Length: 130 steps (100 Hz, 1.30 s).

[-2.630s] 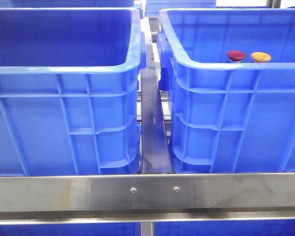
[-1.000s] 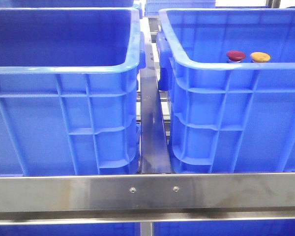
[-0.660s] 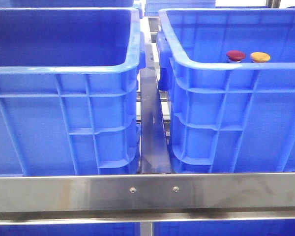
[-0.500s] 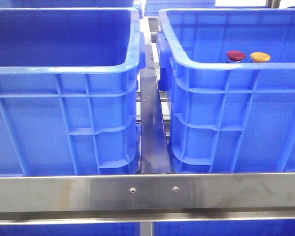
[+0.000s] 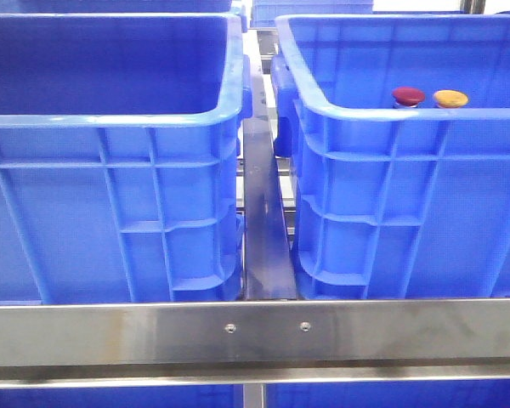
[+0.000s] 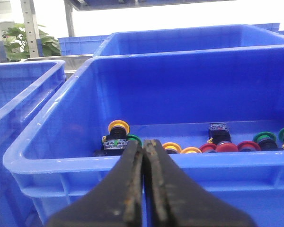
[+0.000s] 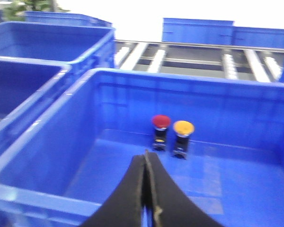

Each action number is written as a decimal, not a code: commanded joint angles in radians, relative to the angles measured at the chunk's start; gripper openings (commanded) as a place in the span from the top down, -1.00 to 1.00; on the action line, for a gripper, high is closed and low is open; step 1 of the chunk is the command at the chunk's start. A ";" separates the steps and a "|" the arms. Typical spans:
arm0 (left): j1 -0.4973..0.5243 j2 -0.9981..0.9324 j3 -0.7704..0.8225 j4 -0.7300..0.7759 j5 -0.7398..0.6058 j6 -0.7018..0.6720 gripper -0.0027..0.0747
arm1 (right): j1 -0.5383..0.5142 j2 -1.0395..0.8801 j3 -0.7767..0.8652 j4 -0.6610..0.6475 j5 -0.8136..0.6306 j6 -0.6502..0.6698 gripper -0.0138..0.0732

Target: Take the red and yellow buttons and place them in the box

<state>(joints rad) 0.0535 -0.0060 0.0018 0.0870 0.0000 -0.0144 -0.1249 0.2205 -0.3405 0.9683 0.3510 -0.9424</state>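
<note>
The red button [image 5: 408, 95] and the yellow button [image 5: 450, 99] stand upright side by side inside the right blue crate [image 5: 382, 115]; only their caps show over its rim. The right wrist view shows both whole, the red button [image 7: 161, 121] and the yellow button [image 7: 183, 127], near the crate's far wall. My right gripper [image 7: 146, 153] is shut and empty, over that crate's floor, short of the buttons. My left gripper [image 6: 143, 143] is shut and empty, just outside the near rim of a crate [image 6: 132, 163] holding several mixed buttons. Neither gripper shows in the front view.
A left blue crate [image 5: 110, 121] stands beside the right one, with a metal rail [image 5: 263, 221] between them and a steel bar [image 5: 255, 331] across the front. In the left wrist view, yellow [image 6: 119, 126], red [image 6: 227, 146] and green [image 6: 265, 137] buttons lie along the crate floor. More crates stand behind.
</note>
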 commanded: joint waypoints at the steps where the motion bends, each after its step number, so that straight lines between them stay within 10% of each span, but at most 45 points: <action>1: 0.004 -0.030 0.051 -0.011 -0.083 -0.002 0.98 | 0.001 0.009 -0.024 -0.087 -0.081 0.125 0.83; 39: 0.004 -0.030 0.051 -0.011 -0.083 -0.002 0.98 | 0.001 -0.053 0.098 -0.890 -0.470 0.836 0.83; 59: 0.004 -0.030 0.051 -0.011 -0.083 -0.002 0.98 | 0.002 -0.202 0.308 -1.077 -0.607 1.117 0.83; 130: 0.004 -0.030 0.051 -0.011 -0.083 -0.002 0.98 | 0.132 -0.255 0.355 -1.084 -0.473 1.077 0.83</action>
<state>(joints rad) 0.0535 -0.0060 0.0018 0.0846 -0.0054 -0.0144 0.0062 -0.0107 0.0294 -0.1225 -0.0620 0.1529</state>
